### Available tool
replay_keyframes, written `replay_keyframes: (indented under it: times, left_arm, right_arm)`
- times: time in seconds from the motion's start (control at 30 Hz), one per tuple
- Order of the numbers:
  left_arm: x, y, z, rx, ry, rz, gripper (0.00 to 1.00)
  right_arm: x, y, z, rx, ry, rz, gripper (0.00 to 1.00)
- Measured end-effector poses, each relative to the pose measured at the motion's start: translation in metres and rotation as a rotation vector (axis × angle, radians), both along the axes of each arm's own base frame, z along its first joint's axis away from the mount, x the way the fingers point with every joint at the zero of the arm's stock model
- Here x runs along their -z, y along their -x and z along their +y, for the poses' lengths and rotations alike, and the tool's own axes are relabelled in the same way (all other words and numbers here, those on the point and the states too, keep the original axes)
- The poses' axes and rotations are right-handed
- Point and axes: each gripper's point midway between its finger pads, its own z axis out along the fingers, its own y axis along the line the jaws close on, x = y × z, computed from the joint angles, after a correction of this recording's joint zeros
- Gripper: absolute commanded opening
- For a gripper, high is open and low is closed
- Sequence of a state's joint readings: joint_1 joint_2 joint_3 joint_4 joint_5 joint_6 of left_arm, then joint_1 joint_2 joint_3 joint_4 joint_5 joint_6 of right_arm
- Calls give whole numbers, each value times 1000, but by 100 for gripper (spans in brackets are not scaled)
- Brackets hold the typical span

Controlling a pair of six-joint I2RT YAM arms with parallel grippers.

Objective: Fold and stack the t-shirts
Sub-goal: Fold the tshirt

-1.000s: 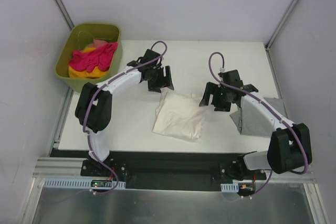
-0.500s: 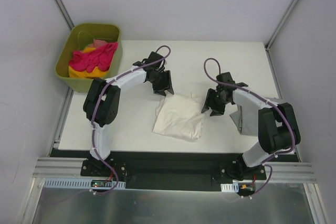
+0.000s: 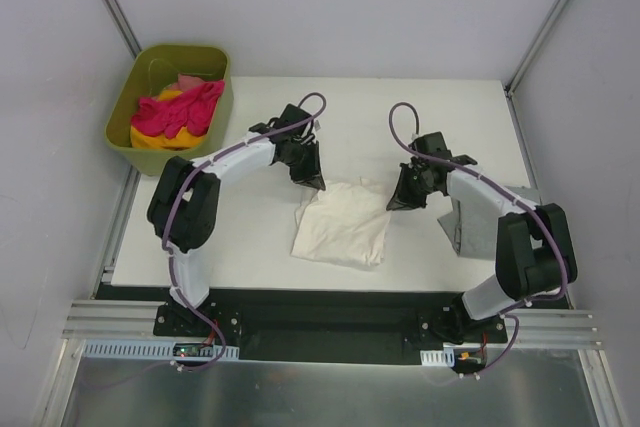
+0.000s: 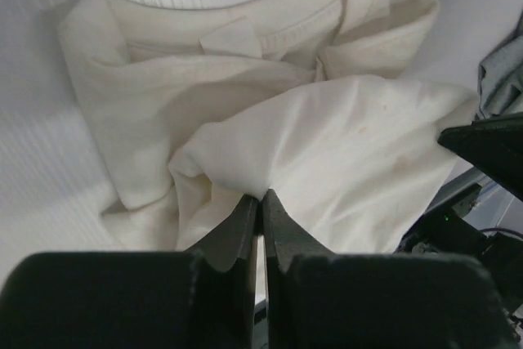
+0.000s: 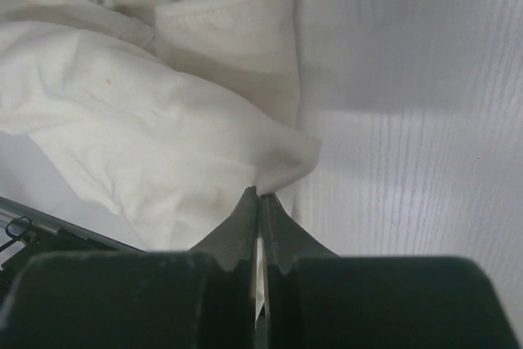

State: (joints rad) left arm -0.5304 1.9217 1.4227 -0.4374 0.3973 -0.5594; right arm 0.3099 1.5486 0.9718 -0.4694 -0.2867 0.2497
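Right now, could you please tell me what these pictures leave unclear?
- Grey shirt: in the top view, the right arm covers part of it, so its outline is unclear.
- Tub: in the top view, the pink shirt lies on top, so the shirts beneath cannot be counted.
- Cream shirt: in the wrist views, the left gripper and right gripper hide how much cloth they pinch.

Centre of white surface (image 3: pixel 250 237): large cream-white cloth t-shirt (image 3: pixel 342 229), crumpled, roughly folded, neckband showing. Grey cloth t-shirt (image 3: pixel 465 239) at right edge. Bright pink cloth t-shirt (image 3: pixel 182 110) bunched on yellow cloth t-shirt (image 3: pixel 150 139), far left.
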Motion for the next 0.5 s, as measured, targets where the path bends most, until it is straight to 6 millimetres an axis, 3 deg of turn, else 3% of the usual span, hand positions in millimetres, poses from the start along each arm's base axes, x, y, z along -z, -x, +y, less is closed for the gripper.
replay_keyframes:
  times: [0.27, 0.4, 0.5]
  left_arm:
    - [-74, 26, 21, -17, 64, -171, 0]
    - [-86, 32, 33, -42, 55, -223, 0]
    - [-80, 29, 43, -76, 7, -241, 0]
  right_arm:
    - [-52, 4, 14, -103, -46, -175, 1]
    - [-68, -1, 24, -149, -67, -225, 1]
    - [-70, -7, 29, -170, -66, -232, 1]
